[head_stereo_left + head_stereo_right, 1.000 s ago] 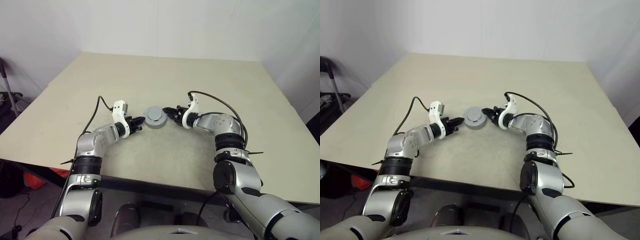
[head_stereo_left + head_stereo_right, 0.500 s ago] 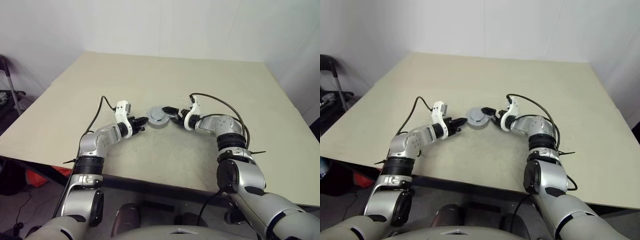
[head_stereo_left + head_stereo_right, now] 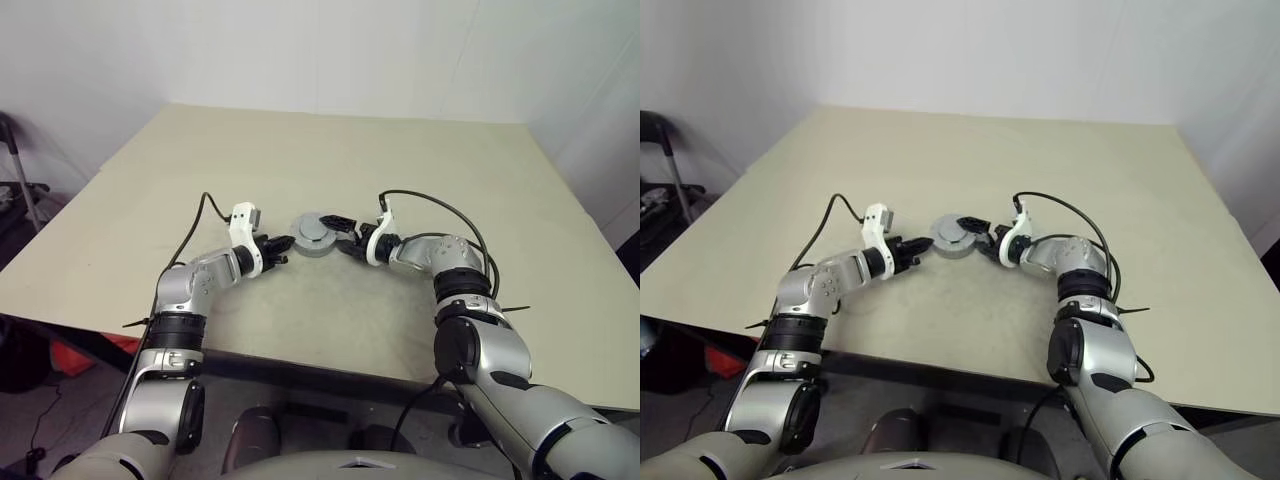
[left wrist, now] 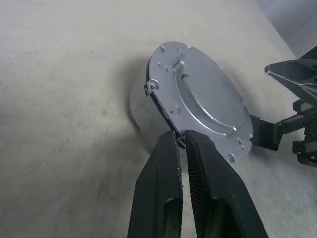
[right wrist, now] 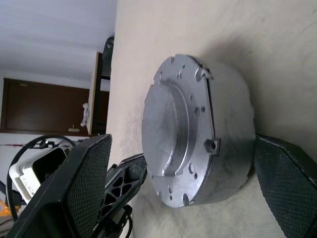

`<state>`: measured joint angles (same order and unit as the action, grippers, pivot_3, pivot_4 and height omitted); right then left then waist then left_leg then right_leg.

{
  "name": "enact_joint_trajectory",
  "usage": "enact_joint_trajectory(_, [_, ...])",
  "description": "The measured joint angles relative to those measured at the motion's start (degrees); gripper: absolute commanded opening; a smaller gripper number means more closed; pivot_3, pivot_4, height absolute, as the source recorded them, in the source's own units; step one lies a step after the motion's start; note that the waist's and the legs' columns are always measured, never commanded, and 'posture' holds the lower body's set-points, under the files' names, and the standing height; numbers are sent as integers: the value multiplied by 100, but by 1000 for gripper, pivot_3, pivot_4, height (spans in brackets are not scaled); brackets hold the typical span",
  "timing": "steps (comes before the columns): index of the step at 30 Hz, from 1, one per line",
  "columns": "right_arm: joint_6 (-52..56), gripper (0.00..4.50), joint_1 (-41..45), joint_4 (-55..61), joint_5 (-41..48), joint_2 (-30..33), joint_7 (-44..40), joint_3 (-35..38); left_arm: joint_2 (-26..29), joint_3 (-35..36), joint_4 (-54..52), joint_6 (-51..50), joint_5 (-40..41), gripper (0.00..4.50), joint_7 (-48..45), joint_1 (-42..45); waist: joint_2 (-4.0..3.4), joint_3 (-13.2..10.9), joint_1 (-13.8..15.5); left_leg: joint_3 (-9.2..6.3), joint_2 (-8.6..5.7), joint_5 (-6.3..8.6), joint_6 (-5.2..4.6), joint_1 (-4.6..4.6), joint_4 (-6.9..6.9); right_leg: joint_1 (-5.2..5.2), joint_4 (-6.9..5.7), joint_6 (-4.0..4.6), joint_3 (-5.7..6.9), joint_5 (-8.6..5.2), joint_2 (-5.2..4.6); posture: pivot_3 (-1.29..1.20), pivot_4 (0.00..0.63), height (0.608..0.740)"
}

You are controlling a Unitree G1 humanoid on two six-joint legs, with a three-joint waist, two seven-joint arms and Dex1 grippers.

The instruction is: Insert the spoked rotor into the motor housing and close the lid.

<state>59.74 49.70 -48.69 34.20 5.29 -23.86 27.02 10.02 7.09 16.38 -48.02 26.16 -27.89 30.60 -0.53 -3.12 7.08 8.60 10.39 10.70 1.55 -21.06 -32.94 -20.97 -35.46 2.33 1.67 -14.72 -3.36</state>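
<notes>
From the head camera, the beige worktop carries the motor housing near its middle, with the lid seated flat on top of it. The left end effector sits at the housing's nine o'clock side, fingers pressed together, tips at the rim. The right end effector sits at the three o'clock side with its fingers spread wide, one up above the lid's level and one low beside the housing, near the worktop. In the left wrist view, the left end effector's two black fingers are closed together, and their tips meet the lid's rim; whether they pinch it or merely touch it I cannot tell. The right end effector shows beyond the housing, open. In the right wrist view, the two padded fingers stand far apart on either side of the housing, gripping nothing, the lid facing the camera.
</notes>
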Motion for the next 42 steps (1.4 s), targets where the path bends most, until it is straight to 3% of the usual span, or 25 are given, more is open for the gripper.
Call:
enact_joint_trajectory(12, [-496, 4474, 229, -373, -225, -184, -31, -199, 33, 62, -11, 0, -2, 302, 75, -41, -1, 0, -99, 2, 3, -21, 35, 15, 20, -1, -3, 9, -1, 5, 0, 0, 0, 740])
enact_joint_trajectory(19, [-586, 2276, 254, -531, -347, -184, -86, -271, 84, 131, -9, -3, -3, 302, 70, -50, -3, -2, -148, 2, 3, -24, 39, -2, 23, -17, -3, 14, 0, 8, 1, 0, 0, 740])
enact_joint_trajectory(21, [-542, 1997, 266, -492, -319, -173, -205, -282, 97, 148, 27, -9, -28, 302, 90, -82, -5, -2, -154, 2, 4, -24, 38, -1, 25, -17, -3, 14, 1, 8, 2, 0, 0, 740])
enact_joint_trajectory(42, [-539, 1996, 335, -665, -250, -189, -149, -29, 113, 306, 28, 3, -25, 302, 45, -75, -8, -7, -162, 4, 5, -23, 37, -11, 31, -29, 2, 15, 1, 7, 3, 0, 0, 740])
